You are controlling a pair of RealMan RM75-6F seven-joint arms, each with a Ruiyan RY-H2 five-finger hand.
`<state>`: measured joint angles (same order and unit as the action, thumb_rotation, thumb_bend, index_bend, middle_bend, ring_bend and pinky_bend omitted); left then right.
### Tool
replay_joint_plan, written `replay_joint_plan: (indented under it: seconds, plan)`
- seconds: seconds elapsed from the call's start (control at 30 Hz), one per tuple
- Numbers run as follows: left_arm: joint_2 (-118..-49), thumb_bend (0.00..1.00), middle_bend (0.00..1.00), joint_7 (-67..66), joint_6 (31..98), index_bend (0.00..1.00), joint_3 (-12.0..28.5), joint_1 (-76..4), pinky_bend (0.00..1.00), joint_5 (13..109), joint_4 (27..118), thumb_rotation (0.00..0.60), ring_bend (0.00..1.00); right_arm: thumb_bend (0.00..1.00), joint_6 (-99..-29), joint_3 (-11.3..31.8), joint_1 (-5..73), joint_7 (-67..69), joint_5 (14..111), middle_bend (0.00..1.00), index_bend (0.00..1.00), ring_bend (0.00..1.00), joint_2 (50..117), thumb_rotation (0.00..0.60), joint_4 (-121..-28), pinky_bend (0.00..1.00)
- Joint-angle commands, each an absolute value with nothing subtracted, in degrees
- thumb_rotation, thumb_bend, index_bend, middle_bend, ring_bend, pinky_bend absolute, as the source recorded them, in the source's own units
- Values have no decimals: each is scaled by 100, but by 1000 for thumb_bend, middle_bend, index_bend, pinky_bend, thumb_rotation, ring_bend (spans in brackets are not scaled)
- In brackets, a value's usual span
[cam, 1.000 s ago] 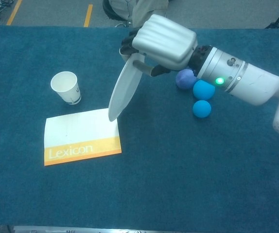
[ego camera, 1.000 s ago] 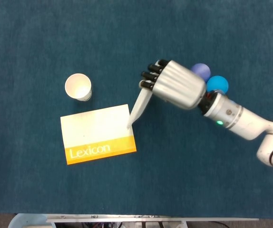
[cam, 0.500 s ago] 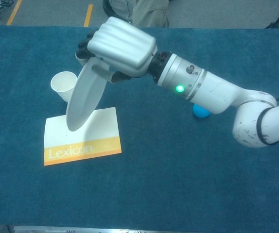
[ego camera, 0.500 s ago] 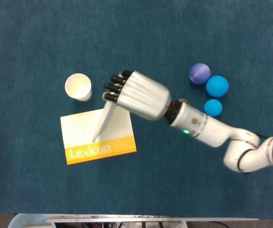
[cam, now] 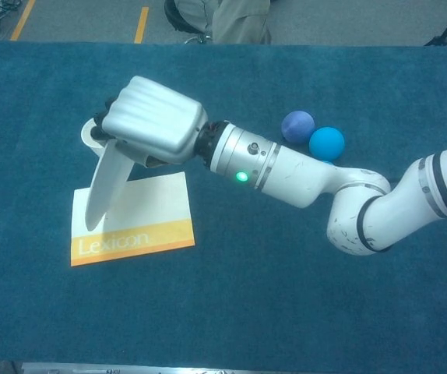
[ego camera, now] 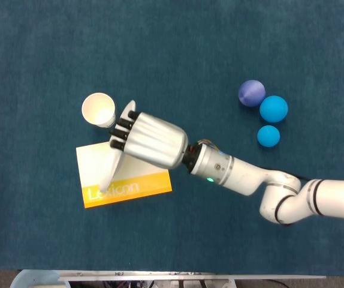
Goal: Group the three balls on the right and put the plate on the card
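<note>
In the head view, the right robot hand [ego camera: 151, 140] reaches across the dark blue carpeted tabletop [ego camera: 178, 42] and grasps a white round plate [ego camera: 113, 161], which it holds tilted on edge so that only a narrow sliver shows below the silver knuckles. The plate's lower rim hangs over the white rectangular card with an orange "Lexicon" band [ego camera: 124, 174]; whether it touches the card cannot be told from here. Just above the fingers stands a white paper cup [ego camera: 99, 110], upright and open, very near the plate's upper edge and the card's top left part. Well apart on the right lie three balls close together: a purple ball [ego camera: 252, 93], a large light blue ball [ego camera: 273, 108] touching or nearly touching it, and a small light blue ball [ego camera: 268, 136] just below. The left robot hand is not seen.

In the chest view, the right robot hand [cam: 152, 128] clasps the plate [cam: 103, 189] by its upper rim; the plate slopes down to the left, its lower edge over the card [cam: 130, 220] near the orange band. The paper cup [cam: 93, 133] is mostly hidden behind the hand. The purple ball [cam: 297, 125] and the large blue ball [cam: 326, 143] show beyond the forearm, which covers the small one.
</note>
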<state>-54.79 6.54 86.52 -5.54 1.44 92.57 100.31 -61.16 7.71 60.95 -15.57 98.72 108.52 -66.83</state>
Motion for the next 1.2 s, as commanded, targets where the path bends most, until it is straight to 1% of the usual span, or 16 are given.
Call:
replay_joint_plan:
  seconds: [0.03,0.3,0.5,0.6,0.73,0.87,0.97,1.2]
  plan:
    - [-5479,436,311,666,8629,357,-555,141,195,9241,10023,600,271,456,-6119,592,6048,-1572,9990,507,609,449,10710,600,-6835,616]
    - [-5504,436,311,683,8567,357,-568,109,195,9270,10020,600,271,454,-5880,207,5857,-1749,10014,499,608,443,10147,600,-7540,616]
    - [-5517,436,311,689,8559,357,-576,104,195,9292,10026,600,271,454,-5492,63,5757,-2028,9808,458,593,395,9845,600,-7888,616]
    - [-5516,436,311,696,8560,357,-586,111,195,9293,10027,600,271,455,-5251,31,5722,-2172,9635,429,550,363,9702,600,-8053,608]
    - [-5507,436,311,689,8526,357,-592,99,195,9285,10037,600,271,455,-4913,59,5717,-2486,9373,378,468,309,9610,600,-8211,555]
    - [-5510,436,311,681,8526,357,-594,92,195,9305,10063,600,271,455,-4688,159,5731,-2734,9121,339,385,263,9658,600,-8302,507]
    - [-5499,436,311,681,8536,357,-599,100,194,9304,10067,600,271,455,-4567,222,5752,-2889,8981,311,299,232,9695,600,-8373,468]
    - [-5493,436,311,692,8480,357,-610,85,195,9280,10077,600,271,455,-4263,286,5804,-3325,8630,254,175,166,9878,600,-8431,400]
